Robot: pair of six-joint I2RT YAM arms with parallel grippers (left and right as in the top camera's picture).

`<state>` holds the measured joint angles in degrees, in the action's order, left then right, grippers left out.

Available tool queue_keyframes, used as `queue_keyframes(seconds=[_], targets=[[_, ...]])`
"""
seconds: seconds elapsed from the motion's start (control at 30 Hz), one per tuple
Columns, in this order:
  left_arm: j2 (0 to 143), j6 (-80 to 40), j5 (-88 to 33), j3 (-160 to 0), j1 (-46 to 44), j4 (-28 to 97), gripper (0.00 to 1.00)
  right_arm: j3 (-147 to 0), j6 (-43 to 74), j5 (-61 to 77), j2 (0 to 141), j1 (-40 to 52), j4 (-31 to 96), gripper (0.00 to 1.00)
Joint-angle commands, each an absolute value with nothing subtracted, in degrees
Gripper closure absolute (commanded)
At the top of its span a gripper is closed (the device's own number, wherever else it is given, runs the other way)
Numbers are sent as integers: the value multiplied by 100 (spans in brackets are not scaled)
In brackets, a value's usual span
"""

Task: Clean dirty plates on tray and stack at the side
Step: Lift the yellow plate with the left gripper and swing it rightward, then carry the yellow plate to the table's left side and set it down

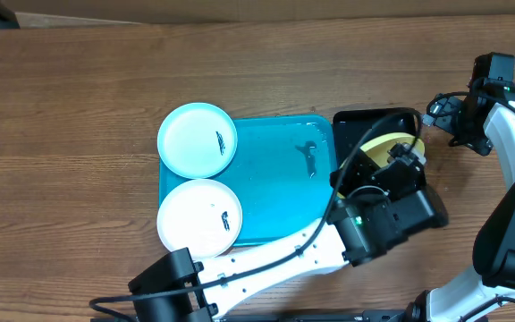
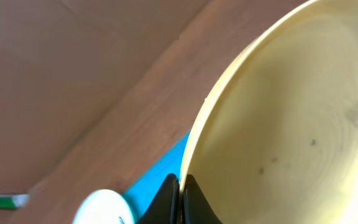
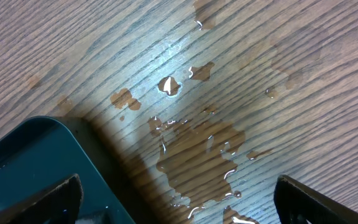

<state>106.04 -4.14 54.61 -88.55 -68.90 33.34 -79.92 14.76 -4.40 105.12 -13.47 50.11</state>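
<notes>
The yellow-green plate [image 1: 392, 146] hangs over the black tray [image 1: 356, 125], beside the turquoise tray [image 1: 275, 188]. Pinched only at its rim, and likely wet, it could slip and drop. The left claw [image 2: 180, 198] is clamped nearly closed on that rim; the right claw [image 3: 179, 208] gapes wide, empty, above a wet worktop [image 3: 291, 62].

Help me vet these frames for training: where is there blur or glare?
Overhead: sharp and evenly lit, a mild sheen on the turquoise tray. Left wrist: the yellow-green plate sits too close, soft and washed out. Right wrist: crisp, with bright glints on the puddle beside the black tray.
</notes>
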Motion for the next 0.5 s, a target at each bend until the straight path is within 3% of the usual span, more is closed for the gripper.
queue_keyframes(seconds=[0.0, 0.27, 0.37, 0.47], targets=[[10661, -1031, 3586, -8995, -6401, 3540, 96, -8097, 1505, -419, 10427, -1354, 4976, 0], [10659, -1463, -1188, -8997, -4348, 3872, 96, -8097, 1505, -419, 10427, -1354, 4976, 0], [10661, -1463, -3607, -8997, -2598, 4104, 96, -8097, 1505, -419, 10427, -1352, 4976, 0], [10661, -1500, -4119, -8997, -1509, 4329, 96, -8097, 1505, -419, 10427, -1354, 4976, 0]])
